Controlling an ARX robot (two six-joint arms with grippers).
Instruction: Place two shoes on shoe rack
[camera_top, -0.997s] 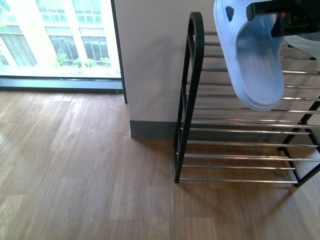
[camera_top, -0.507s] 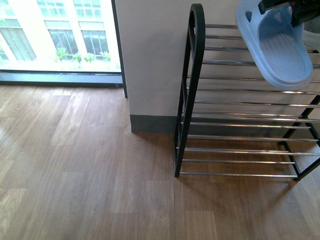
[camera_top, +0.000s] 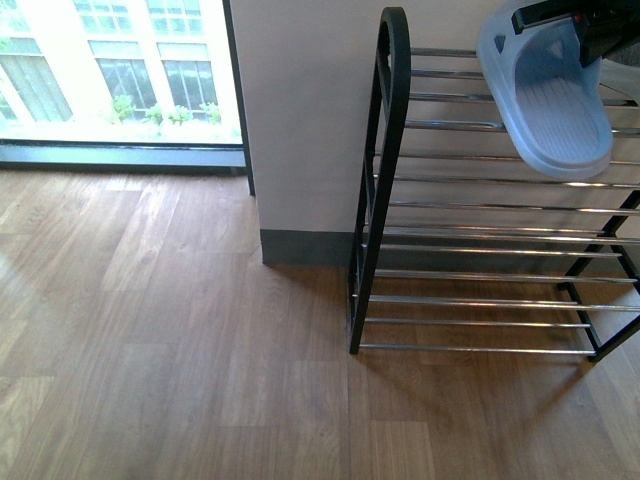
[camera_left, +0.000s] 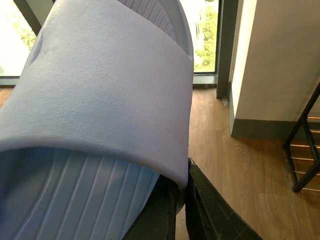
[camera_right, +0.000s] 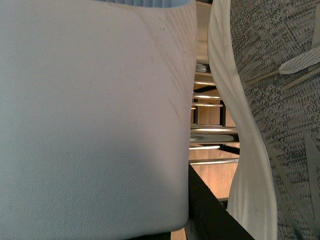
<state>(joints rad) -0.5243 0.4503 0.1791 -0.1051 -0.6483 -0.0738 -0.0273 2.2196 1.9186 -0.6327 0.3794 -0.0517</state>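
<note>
- I see my left gripper (camera_left: 182, 200) clamped on the blue sandal (camera_top: 550, 100) left of the rack (camera_top: 390, 180).
- My right gripper holds a pale sandal (camera_right: 95, 120), beside the grey sneaker (camera_right: 280, 100).

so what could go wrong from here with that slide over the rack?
1. The pale blue slide hangs tilted above the shoe rack. The shelves are thin chrome bars with gaps, so released at this angle it could tip or slip between them.
2. The right wrist view shows a grey knit sneaker right beside a slide, so one could knock the other.
3. The right gripper pinches only the slide's edge, which could slip.
</note>
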